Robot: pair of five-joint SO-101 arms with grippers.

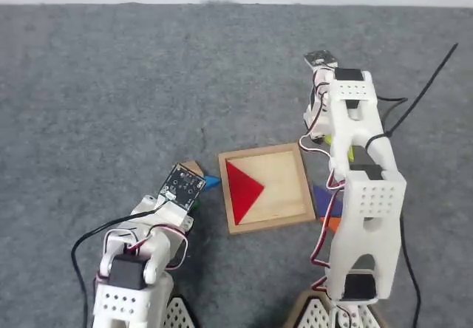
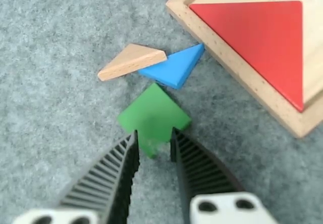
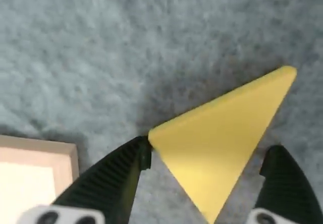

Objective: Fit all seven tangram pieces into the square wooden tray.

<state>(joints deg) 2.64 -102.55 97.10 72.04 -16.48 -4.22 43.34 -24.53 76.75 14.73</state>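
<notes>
A grey carpet-like cloth (image 1: 111, 84) covers the whole table, with the square wooden tray (image 1: 272, 225) at the centre of the high view.

The left gripper (image 2: 154, 138) is drawn nearly together on one corner of the green square (image 2: 154, 113), and I judge that it is pinching that corner. The rest of the piece lies flat ahead of the fingertips. Just beyond it, the blue triangle (image 2: 174, 65) and the plain wood triangle (image 2: 131, 61) touch each other, and the blue one's tip reaches the tray's rim. In the high view this cluster sits just left of the tray.

The right gripper (image 3: 209, 151) is spread wide around the yellow triangle (image 3: 227, 133). One finger touches a corner of the triangle and the other stands clear of its slanted edge. In the high view this is just off the tray's upper right corner.

Only the red triangle (image 1: 240, 188) lies in the tray, against its left side. A purple piece (image 1: 325, 195) and an orange piece (image 1: 330, 223) wait to the tray's right, partly hidden by the right arm.

The risks, as I judge them:
- A grip on one corner may let the green square pivot or slip out when it is lifted.
- The green square could also shove the blue triangle (they are very close).
- Closing on the yellow triangle's tapering sides could squeeze it out sideways.
</notes>
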